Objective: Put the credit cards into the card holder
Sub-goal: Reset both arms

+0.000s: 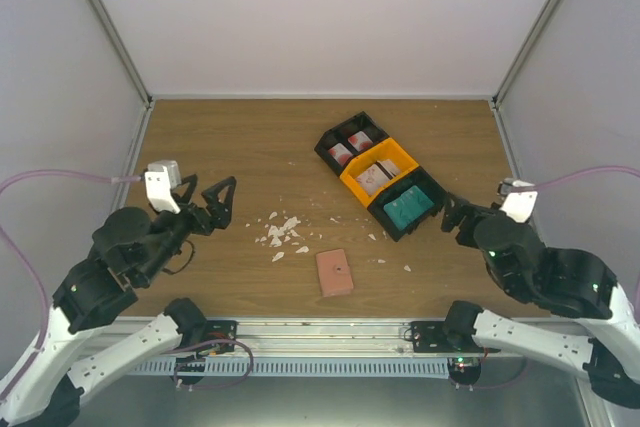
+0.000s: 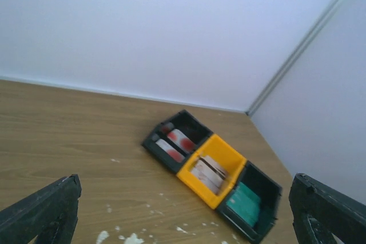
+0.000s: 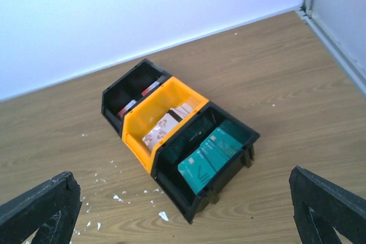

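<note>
The tabletop (image 1: 230,147) is brown wood grain. Three bins stand on its right half, touching in a slanted row that runs from near the middle of the far edge toward the right edge: the far black bin (image 3: 110,107), the orange bin (image 3: 134,138), then the near black bin (image 3: 171,190). The card holder (image 1: 334,272) lies flat and closed near the middle of the near edge, slightly askew. White crumbs (image 1: 280,230) cluster just to its far left, with a few stray bits scattered toward the bins.
</note>
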### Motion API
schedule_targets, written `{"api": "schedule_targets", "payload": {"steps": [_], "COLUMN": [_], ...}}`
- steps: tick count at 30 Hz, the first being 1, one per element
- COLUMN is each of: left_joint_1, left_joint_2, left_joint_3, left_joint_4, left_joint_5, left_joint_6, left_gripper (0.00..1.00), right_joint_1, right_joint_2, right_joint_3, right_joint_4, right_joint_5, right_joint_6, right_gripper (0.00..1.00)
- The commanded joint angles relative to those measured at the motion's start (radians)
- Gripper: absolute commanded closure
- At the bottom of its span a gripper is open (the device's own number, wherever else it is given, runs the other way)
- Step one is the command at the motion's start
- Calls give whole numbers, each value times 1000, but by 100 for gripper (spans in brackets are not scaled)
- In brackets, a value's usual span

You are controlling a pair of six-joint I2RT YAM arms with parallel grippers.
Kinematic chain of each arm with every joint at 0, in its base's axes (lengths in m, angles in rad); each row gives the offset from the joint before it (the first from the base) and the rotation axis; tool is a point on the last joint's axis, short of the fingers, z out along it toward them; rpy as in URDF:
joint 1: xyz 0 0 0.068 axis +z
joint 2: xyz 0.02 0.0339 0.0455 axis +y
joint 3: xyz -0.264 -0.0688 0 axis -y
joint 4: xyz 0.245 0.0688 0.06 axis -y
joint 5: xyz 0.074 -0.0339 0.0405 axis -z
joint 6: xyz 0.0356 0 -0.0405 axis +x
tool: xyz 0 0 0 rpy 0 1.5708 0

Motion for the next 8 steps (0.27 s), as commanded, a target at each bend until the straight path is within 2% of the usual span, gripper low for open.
{"api": "schedule_targets", "payload": {"steps": [1,8], "left_joint_1": [1,2], "left_joint_2": [-29,-79], "left_joint_3": [42,34], "left_joint_4": [-95,-127], "left_joint_5": [-133,-164], "left_joint_6": [76,91], "left_gripper": [1,1], "right_joint_1": [-3,-3], "right_joint_2": [-54,-94], "right_joint_3": [30,28], "right_joint_4": [-87,-87], "right_joint_5": [96,93], "right_joint_6": [74,75], "right_gripper": [0,0]}}
